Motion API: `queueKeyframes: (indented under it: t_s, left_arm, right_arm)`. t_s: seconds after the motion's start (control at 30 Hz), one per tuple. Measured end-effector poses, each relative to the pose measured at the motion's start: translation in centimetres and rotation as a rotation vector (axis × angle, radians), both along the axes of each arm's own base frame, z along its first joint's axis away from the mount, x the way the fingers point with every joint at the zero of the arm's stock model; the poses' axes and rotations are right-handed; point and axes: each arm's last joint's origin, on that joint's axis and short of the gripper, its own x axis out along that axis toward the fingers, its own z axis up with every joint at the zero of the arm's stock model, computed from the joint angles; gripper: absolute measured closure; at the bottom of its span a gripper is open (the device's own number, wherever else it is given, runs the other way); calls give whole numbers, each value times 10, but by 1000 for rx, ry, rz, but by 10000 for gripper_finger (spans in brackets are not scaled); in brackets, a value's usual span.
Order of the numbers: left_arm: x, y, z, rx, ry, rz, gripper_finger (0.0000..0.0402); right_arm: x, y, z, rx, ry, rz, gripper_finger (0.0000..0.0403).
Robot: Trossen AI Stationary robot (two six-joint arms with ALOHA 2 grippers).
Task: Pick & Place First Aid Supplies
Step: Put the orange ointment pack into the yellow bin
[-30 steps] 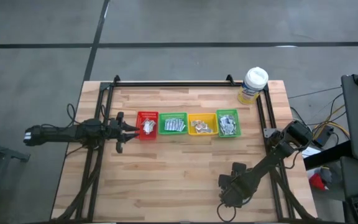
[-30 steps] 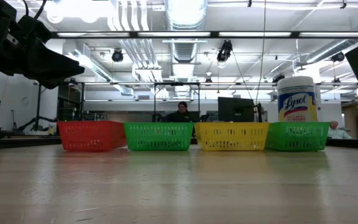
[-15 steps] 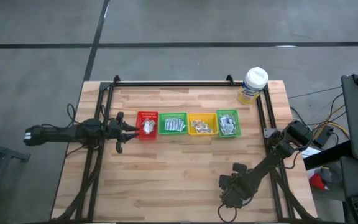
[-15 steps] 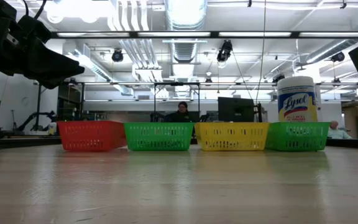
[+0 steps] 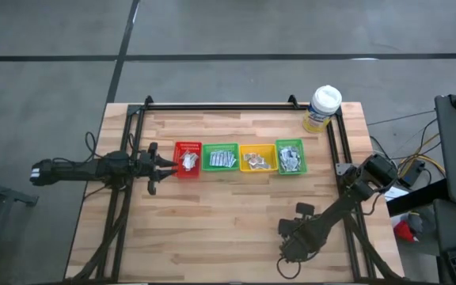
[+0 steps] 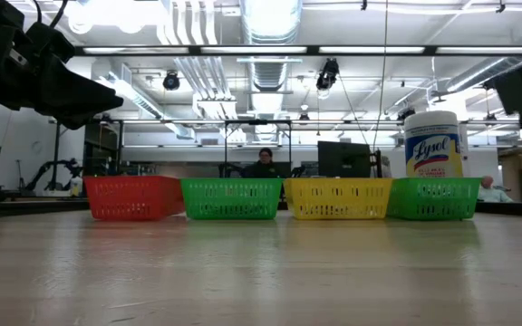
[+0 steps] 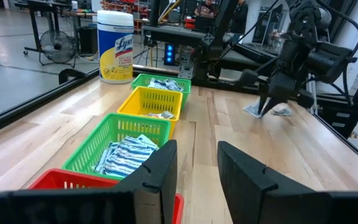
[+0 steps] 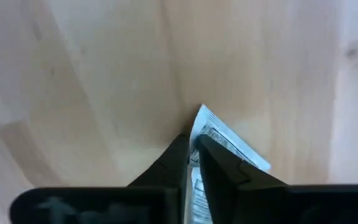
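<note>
The right claw [image 8: 192,163] is clamped on a white-blue sachet [image 8: 229,149] at the table's [image 5: 228,214] lower right. The left claw [image 5: 167,165] stands apart beside the red bin [image 5: 188,158], centre-left.

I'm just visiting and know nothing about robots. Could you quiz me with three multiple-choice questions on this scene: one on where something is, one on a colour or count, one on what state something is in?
1. Where is the yellow wipes tub?
A. at the table's far right corner
B. inside the red bin
C. beside the left gripper

2. How many small bins stand in the row?
A. two
B. four
C. six

3. What is the right gripper doing?
A. hanging wide open over the bins
B. pinching a white-blue sachet on the bare wood
C. holding the wipes tub

Answers:
1. A: the high view shows the tub by the table's far right corner, behind the green bin at the row's right end.
2. B: a red bin, a green one, a yellow bin and another green one.
3. B: its wrist view shows the fingers closed on the white-blue sachet.
</note>
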Motion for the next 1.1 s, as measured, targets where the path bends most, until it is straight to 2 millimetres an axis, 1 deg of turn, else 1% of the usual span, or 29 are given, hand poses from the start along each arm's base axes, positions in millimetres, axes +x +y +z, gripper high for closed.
queueKeyframes:
  t_s: [0.2, 0.57, 0.67, 0.83, 1.1]
  left_arm:
    - [0, 0, 0, 0, 0, 0, 289]
    - [0, 0, 0, 0, 0, 0, 289]
    - [0, 0, 0, 0, -1, 0, 289]
    - [0, 0, 0, 0, -1, 0, 289]
    - [0, 0, 0, 0, -1, 0, 289]
  right_arm:
    - [1, -1, 6, -36, 1, 6, 392]
    - [3, 0, 10, -59, -34, 8, 394]
    - [4, -3, 16, -75, -67, 6, 394]
    - [7, -11, 34, -133, -200, 0, 394]
    - [9, -33, 74, -281, -499, -37, 394]
